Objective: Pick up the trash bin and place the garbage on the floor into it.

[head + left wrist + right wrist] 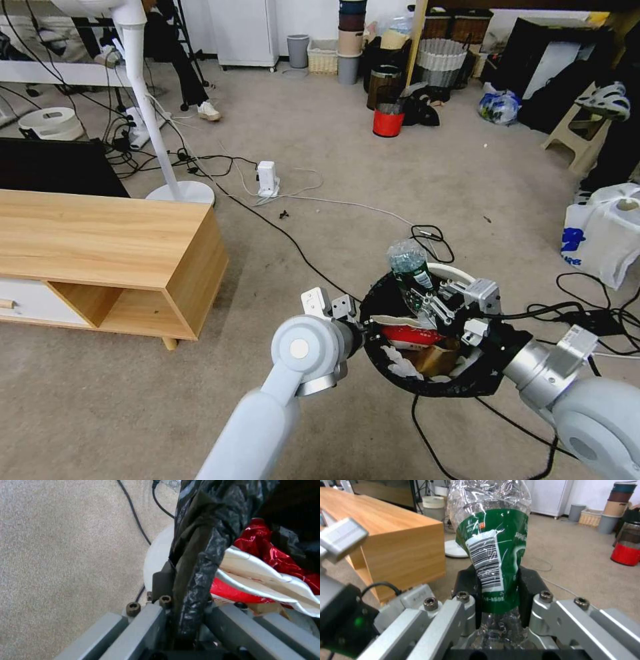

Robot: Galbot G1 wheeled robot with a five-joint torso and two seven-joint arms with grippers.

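The trash bin [427, 388], round and white with a black bag over its rim, hangs in front of me in the head view. My left gripper [360, 325] is shut on its near-left rim. In the left wrist view the fingers [160, 610] clamp the black bag [196, 562] against the white wall [157, 557]. Inside lie garbage pieces: a red-white wrapper [413, 335], brown paper [433, 359] and white tissue [400, 363]. My right gripper [427, 301] is shut on a clear plastic bottle with a green label [408, 263], upright over the bin's far side. The right wrist view shows the bottle [496, 552] squeezed between both pads [528, 590].
A low wooden cabinet [100, 247] stands on my left. Black cables [433, 237] cross the carpet beside and under the bin. A large white shopping bag [600, 240] sits on the right, a fan base [180, 192] and power strip [267, 179] ahead, a red bucket [388, 122] farther off.
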